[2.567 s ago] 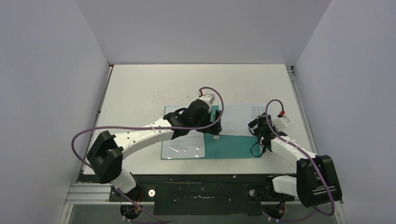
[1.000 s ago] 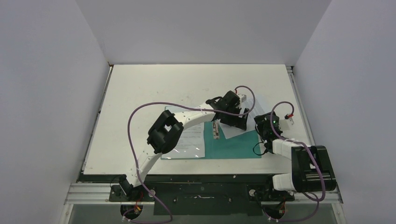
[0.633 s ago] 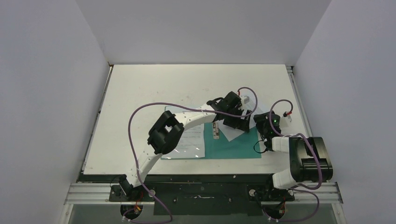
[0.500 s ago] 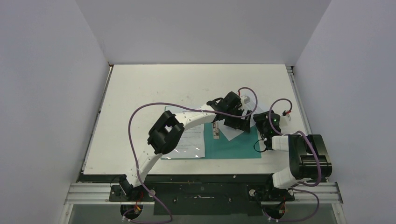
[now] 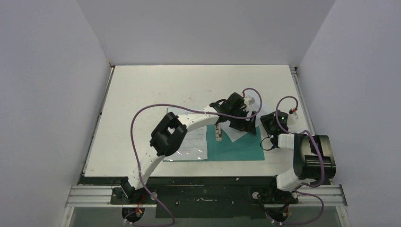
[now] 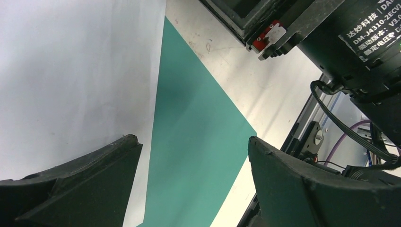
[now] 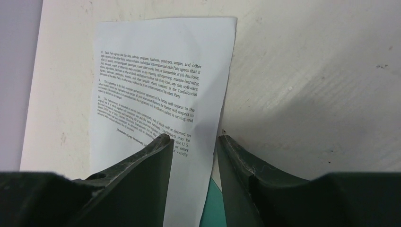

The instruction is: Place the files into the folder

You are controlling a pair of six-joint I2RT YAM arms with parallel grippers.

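The teal folder point(image 5: 239, 149) lies open on the table, with a silver clip point(image 5: 218, 133) at its spine. A white printed sheet of the files point(image 5: 231, 133) lies askew across the folder's right half and the table behind it. My left gripper point(image 5: 244, 124) hovers over this sheet, jaws wide open with nothing between them point(image 6: 191, 138); below it are the white paper point(image 6: 71, 71) and the folder point(image 6: 194, 142). My right gripper point(image 5: 273, 119) stands open at the sheet's right edge. In its wrist view the fingers point(image 7: 194, 138) straddle the edge of the printed sheet point(image 7: 156, 80).
The folder's left half holds another printed page under a shiny clear cover point(image 5: 187, 144). The left arm's elbow point(image 5: 166, 135) hangs over that half. Grey walls enclose the white table point(image 5: 156, 90) on three sides. A purple cable point(image 5: 142, 142) loops from the left arm.
The right gripper has narrowed its jaws and shifted a little back along the sheet's edge. The left gripper stays open over the sheet, which has turned slightly.
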